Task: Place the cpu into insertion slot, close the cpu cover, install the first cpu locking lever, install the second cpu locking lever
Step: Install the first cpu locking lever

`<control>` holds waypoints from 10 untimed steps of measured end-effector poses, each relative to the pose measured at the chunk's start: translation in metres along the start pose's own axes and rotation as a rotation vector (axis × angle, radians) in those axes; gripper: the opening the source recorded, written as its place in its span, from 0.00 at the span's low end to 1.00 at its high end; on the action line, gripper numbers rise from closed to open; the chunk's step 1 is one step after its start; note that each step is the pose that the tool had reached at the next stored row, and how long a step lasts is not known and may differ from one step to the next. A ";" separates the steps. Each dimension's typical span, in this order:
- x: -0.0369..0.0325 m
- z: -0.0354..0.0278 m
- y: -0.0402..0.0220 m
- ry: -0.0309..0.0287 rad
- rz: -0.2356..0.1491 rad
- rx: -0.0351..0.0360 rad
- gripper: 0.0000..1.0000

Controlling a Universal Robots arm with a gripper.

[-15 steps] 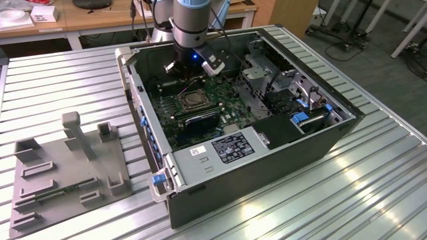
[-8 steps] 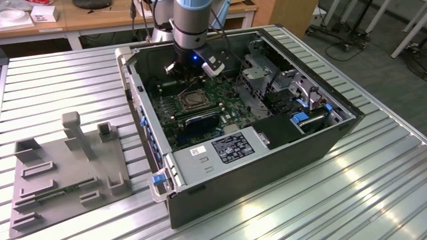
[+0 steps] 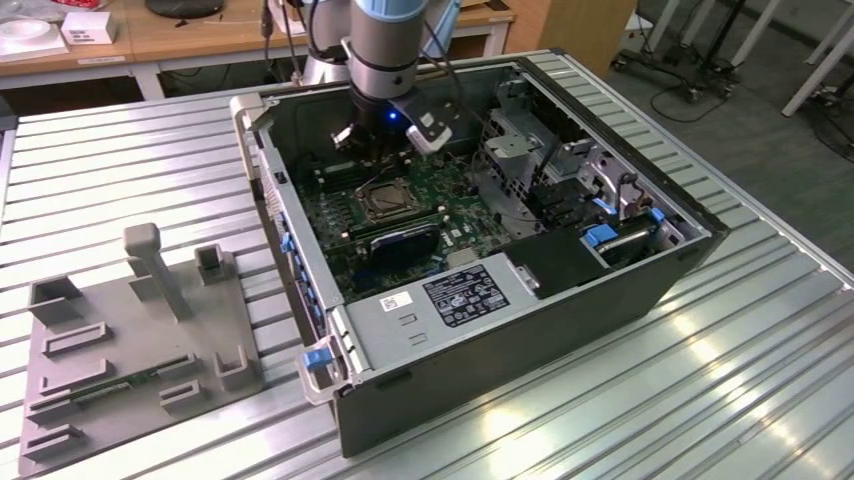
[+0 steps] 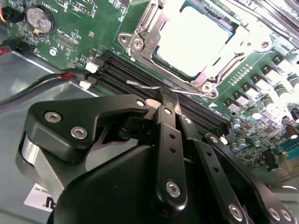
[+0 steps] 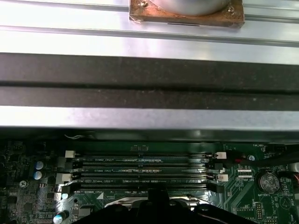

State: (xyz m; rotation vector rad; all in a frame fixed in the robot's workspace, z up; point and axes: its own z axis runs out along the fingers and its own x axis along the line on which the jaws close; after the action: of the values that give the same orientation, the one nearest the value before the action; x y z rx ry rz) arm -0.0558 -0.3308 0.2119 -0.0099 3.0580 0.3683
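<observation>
Open computer case (image 3: 534,320) lying on its side on slatted metal table (image 3: 120,160), centre of the exterior view. Open face up, giving straight-down access to green motherboard (image 3: 434,185). Arm entering from upper middle of that frame. Gripper (image 3: 384,135) inside the case, low over the board, just beside the insertion slot (image 3: 387,200) on the side toward the frame's top.

Cpu (image 4: 196,39) seated in the slot, pale metal top glaring bright in the second wrist view. Cpu cover (image 4: 145,28) lying flat around it, chip top showing through the cut-out. Judged closed, so placing and covering look done.

Fingers (image 4: 166,130) drawn together, no gap seen at the tips. Tips down by the long black memory slots (image 4: 126,74), next to the socket frame. Thin wire locking lever (image 4: 140,85) running along those slots right up to the tips. Probably closed tips used as a blunt pusher on the wire, not a pinch. Cannot tell whether touching the wire or just beside it, nor whether the lever is latched under its catch. Judged step: lever work, not chip handling.

In the first wrist view, memory slots with white end clips, coin cell battery (image 5: 266,179) near one end, case wall and table slats beyond.

Grey parts fixture (image 3: 134,340) at lower left of the exterior view, well apart from the case, not in play.
</observation>
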 end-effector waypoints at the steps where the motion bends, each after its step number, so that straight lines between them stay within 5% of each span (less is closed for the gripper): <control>1: -0.0006 0.0001 0.0000 -0.0001 0.000 -0.0001 0.11; 10: -0.0049 0.0012 0.0000 0.0000 0.000 0.0001 0.11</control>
State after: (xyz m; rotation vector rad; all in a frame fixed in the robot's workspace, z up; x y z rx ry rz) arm -0.0509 -0.3305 0.2110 -0.0097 3.0581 0.3682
